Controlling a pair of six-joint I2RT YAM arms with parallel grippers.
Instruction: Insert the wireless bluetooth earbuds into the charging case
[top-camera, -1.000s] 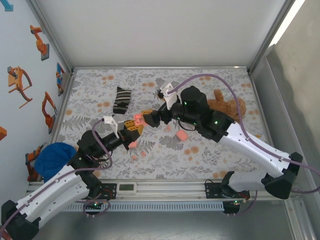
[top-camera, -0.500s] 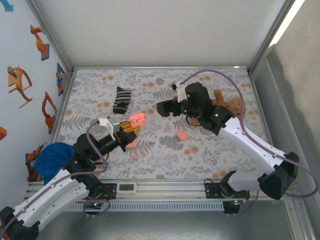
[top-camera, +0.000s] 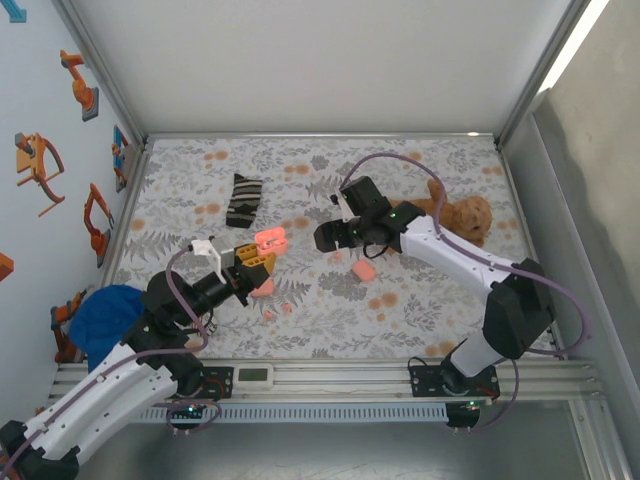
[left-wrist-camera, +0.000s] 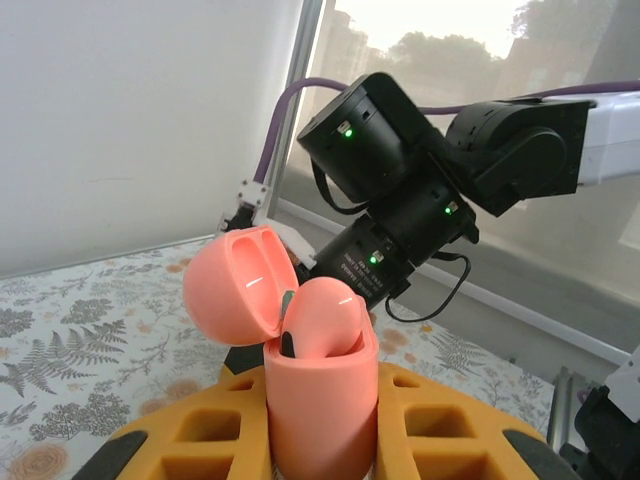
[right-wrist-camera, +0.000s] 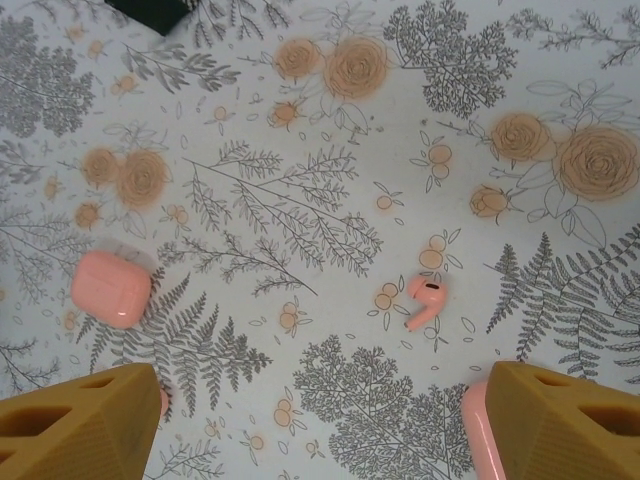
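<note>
One loose earbud (right-wrist-camera: 425, 300) lay on the floral cloth (right-wrist-camera: 250, 210) of the counter, off to the right of the open case (top-camera: 270, 238). My left gripper (top-camera: 256, 264) was clamped on that case, lid up. My right gripper (right-wrist-camera: 315, 425) hung over the earbud, spread wide and carrying nothing. I judged the pick came next: descend, pinch the earbud, and carry it left to the case.

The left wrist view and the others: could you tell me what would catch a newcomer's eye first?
The open pink charging case, lid flipped back, stands upright, clamped in the left gripper. Facing it, the right gripper hangs open above the floral cloth, where a loose earbud and a closed pink case lie. A brown teddy bear lies at the cloth's far right.
</note>
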